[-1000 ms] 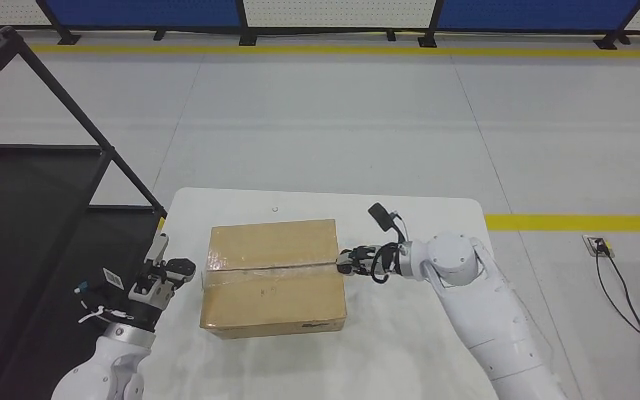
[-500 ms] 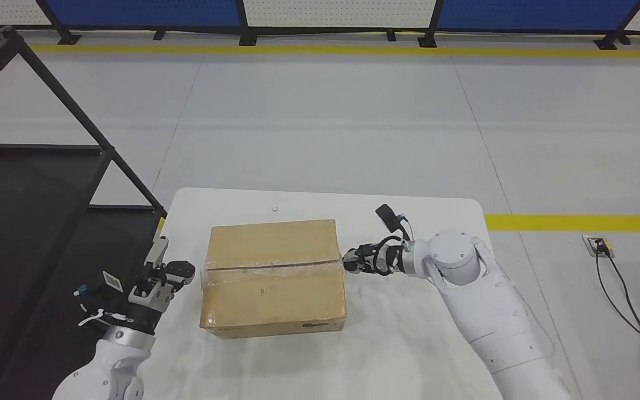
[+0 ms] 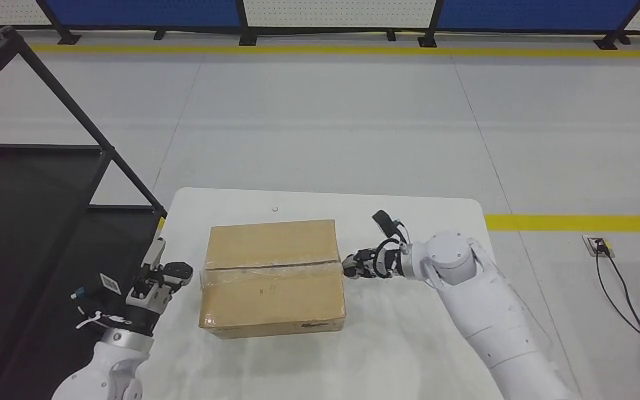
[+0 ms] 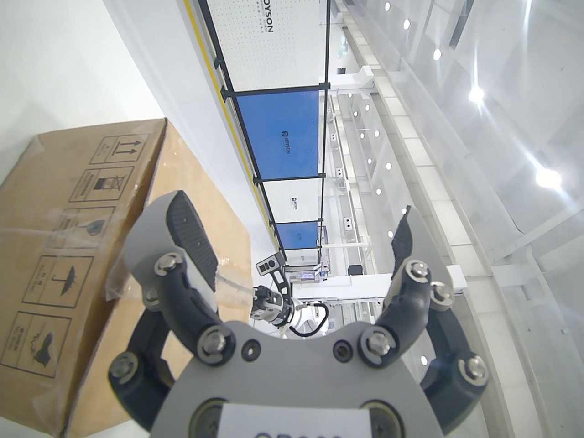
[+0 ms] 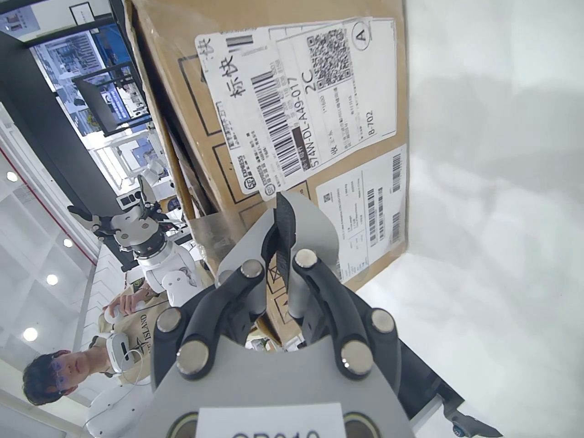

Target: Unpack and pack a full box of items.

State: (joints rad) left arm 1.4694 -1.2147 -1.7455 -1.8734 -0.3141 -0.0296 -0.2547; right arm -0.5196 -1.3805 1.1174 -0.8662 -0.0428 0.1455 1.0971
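A closed cardboard box [image 3: 270, 275] lies in the middle of the white table [image 3: 410, 330], a clear tape seam running along its top. My right gripper [image 3: 351, 266] is shut at the right end of the box, level with that seam. In the right wrist view the fingertips [image 5: 284, 225] are pressed together against the end face with the shipping labels [image 5: 296, 106]. A loose strip of clear tape [image 5: 210, 230] hangs beside them; I cannot tell if it is pinched. My left gripper [image 3: 165, 275] stands open just off the box's left end, the box [image 4: 91, 211] beside one finger [image 4: 189, 234].
A black metal frame [image 3: 60, 120] stands off the table's left side, over a dark floor mat. Bare tabletop lies in front of the box and to its right. Blue and white partitions [image 3: 340, 12] line the far wall.
My right gripper has drawn back a touch from the box end and turned slightly. My left gripper has slid a little toward the table's near edge.
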